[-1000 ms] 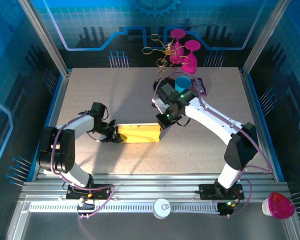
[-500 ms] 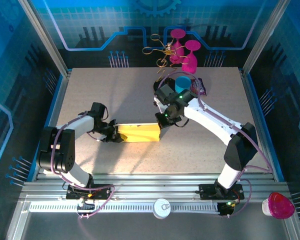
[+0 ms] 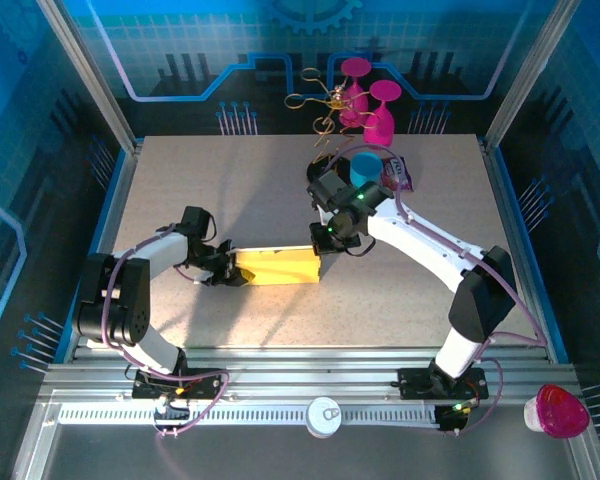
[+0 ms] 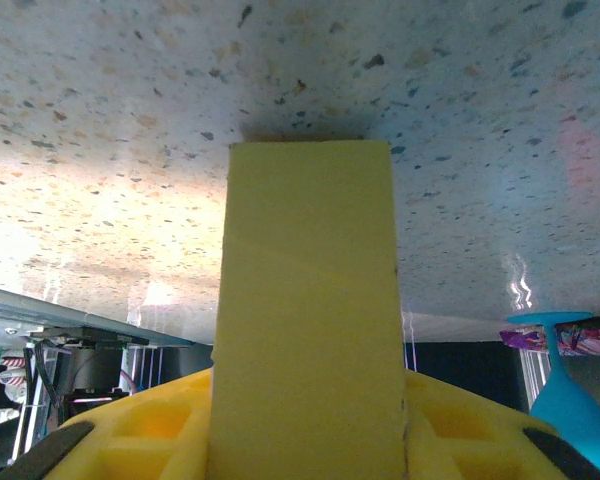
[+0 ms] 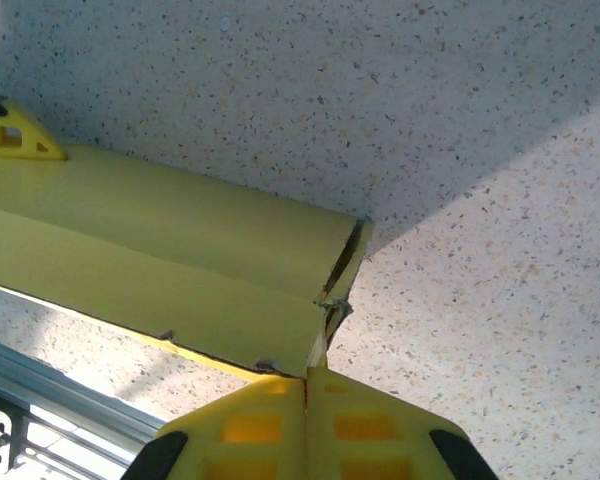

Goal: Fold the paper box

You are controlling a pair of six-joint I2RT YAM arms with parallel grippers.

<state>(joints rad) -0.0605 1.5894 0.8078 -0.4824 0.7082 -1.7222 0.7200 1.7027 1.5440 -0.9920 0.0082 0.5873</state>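
The paper box (image 3: 277, 266) stands opened out and yellow on the table, its long side running left to right. My left gripper (image 3: 225, 266) is shut on its left end. In the left wrist view the box (image 4: 310, 300) fills the gap between my two yellow fingers (image 4: 130, 430). My right gripper (image 3: 323, 250) is at the box's right end. In the right wrist view its fingertips (image 5: 280, 400) are pressed together, and a thin end flap of the box (image 5: 180, 260) runs down into the seam between them.
A blue cup (image 3: 363, 165) and a purple snack packet (image 3: 398, 172) sit behind the right arm. Pink glasses (image 3: 380, 110) and a gold wire stand (image 3: 325, 98) stand at the back. The metal rail (image 3: 300, 375) runs along the near edge.
The right wrist has turned in place at the box's right end. The box and the left gripper have stayed where they were.
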